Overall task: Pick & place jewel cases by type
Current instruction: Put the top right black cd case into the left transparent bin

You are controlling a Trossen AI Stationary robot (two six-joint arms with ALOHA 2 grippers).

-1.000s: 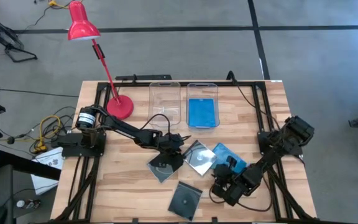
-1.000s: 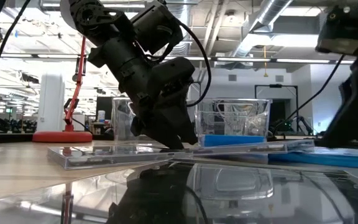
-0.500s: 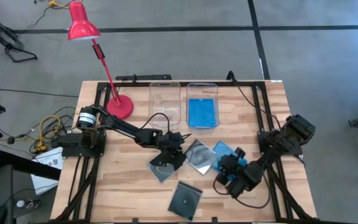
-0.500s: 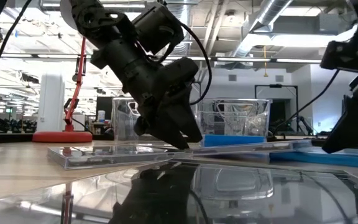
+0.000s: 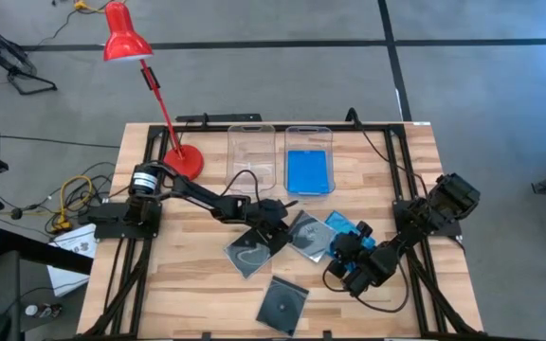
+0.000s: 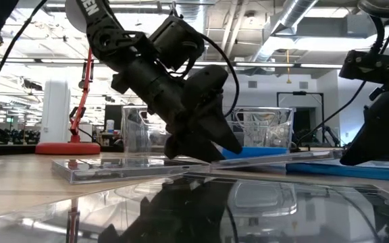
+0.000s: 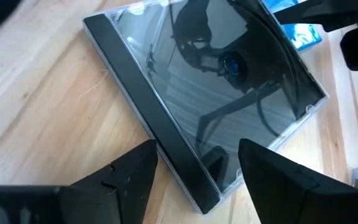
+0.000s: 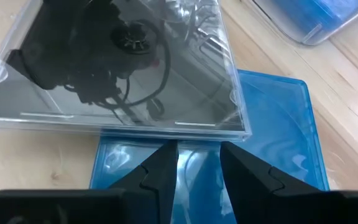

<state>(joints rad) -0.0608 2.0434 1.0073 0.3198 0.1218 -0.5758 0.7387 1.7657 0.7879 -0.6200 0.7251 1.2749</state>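
A clear jewel case (image 5: 306, 232) with a black spine (image 7: 148, 118) lies mid-table, its right part resting on a blue jewel case (image 5: 341, 225). My left gripper (image 5: 281, 232) is open and low at the clear case's left side. Its fingers (image 7: 129, 177) stand either side of the spine's near corner (image 7: 207, 199). My right gripper (image 5: 347, 248) points down at the blue case (image 8: 272, 137) from the near right. Its fingers (image 8: 160, 168) are a narrow gap apart, with the blue surface showing between them. Another clear case (image 5: 247, 256) and a dark one (image 5: 282, 303) lie flat nearer the front edge. My left gripper straddles the clear case's corner; I cannot tell whether either finger touches it. My right gripper stands low over the near part of the blue case (image 8: 197, 155), slanting down from the table's near right. Whether the tips touch it I cannot tell.
Two clear bins stand at the back: the left one (image 5: 251, 142) holds nothing, the right one (image 5: 309, 133) holds a blue case (image 5: 309, 172). A red lamp's base (image 5: 183, 163) stands at the far left. Bare wood lies left and along the front.
My left gripper has sunk, tipped further down and gone a little toward the table's right, onto the clear case's corner. My right gripper has come from near the front edge toward the far edge, up to the blue case, tipping down. The black-spined clear case and the blue case under it have shifted slightly; the other cases have stayed put.
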